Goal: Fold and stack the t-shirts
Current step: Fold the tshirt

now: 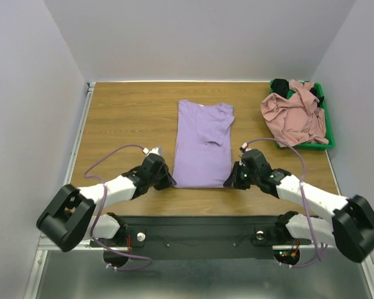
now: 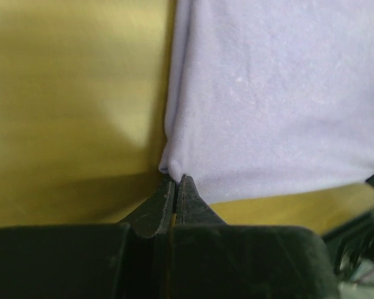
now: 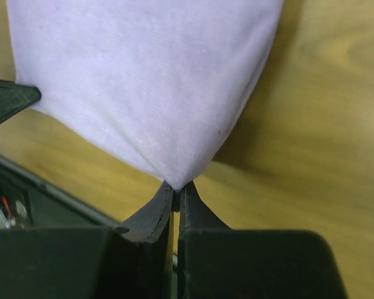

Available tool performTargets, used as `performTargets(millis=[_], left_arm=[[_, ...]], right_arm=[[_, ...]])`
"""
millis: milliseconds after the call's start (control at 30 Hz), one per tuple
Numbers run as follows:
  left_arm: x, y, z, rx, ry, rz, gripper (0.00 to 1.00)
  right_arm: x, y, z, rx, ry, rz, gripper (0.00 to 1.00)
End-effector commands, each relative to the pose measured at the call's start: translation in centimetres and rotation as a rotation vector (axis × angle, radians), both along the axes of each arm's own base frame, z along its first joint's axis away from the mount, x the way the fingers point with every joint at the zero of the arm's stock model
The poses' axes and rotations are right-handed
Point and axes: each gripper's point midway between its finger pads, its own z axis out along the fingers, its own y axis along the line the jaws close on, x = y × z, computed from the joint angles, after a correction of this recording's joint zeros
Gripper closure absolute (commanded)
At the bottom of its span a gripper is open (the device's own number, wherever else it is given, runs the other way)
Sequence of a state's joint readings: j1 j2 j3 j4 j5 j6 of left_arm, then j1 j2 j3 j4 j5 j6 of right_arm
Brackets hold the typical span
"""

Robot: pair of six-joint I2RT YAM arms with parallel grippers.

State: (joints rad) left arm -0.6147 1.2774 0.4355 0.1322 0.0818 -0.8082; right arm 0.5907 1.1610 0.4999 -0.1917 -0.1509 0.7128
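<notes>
The lavender t-shirt [image 1: 202,144] lies on the table, folded into a long strip with its sleeves turned in. My left gripper [image 1: 169,181] is shut on the shirt's near left corner [image 2: 174,171]. My right gripper [image 1: 229,182] is shut on its near right corner [image 3: 176,180]. Both corners are a little way in from the table's near edge. The dusty pink t-shirt [image 1: 294,115] lies crumpled in the green bin [image 1: 324,111] at the far right, with the black t-shirt [image 1: 280,86] partly under it.
The wooden table [image 1: 121,118] has a metal rail along its left edge [image 1: 80,131]. A black base bar [image 1: 199,230] runs along the near edge. Grey walls close in the back and both sides.
</notes>
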Motion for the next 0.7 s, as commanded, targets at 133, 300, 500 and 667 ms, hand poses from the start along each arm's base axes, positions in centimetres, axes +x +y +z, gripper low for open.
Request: performTargets(millis=[133, 300, 500, 667], left_arm=[[-7.2, -0.7, 2.2, -0.074, 0.029, -0.097, 1.0], [-5.4, -1.4, 7.6, -0.158, -0.142, -0.092, 1.0], [-1.0, -1.7, 11.5, -0.102, -0.252, 0.017, 1.0], [3.5, -2.6, 14.3, -0.063, -0.292, 0.064, 1.0]], right_arm=[[-7.5, -0.9, 1.8, 0.015, 0.114, 0.109, 1.0], [-5.7, -0.9, 4.5, 0.004, 0.01, 0.09, 1.0], [-0.3, -2.2, 8.2, -0.098, -0.168, -0.082, 1.0], [4.3, -3.8, 12.5, -0.188, -0.333, -0.229, 1.0]])
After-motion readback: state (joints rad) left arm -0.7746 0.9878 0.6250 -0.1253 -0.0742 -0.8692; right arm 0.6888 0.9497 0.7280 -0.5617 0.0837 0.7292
